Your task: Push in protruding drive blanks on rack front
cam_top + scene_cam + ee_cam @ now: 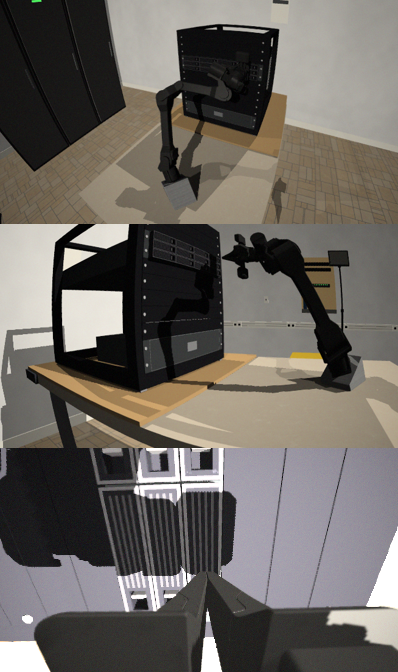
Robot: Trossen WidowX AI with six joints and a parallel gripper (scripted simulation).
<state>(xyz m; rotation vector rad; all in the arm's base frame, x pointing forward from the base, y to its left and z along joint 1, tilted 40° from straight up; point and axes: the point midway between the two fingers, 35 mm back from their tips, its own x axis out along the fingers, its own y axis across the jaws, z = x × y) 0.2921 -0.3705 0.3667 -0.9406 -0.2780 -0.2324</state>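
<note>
End effector (226, 257) was fully closed on nothing, its tip a blunt pusher aimed just short of the drive blanks (185, 254) high in the rack (137, 300) front.
</note>
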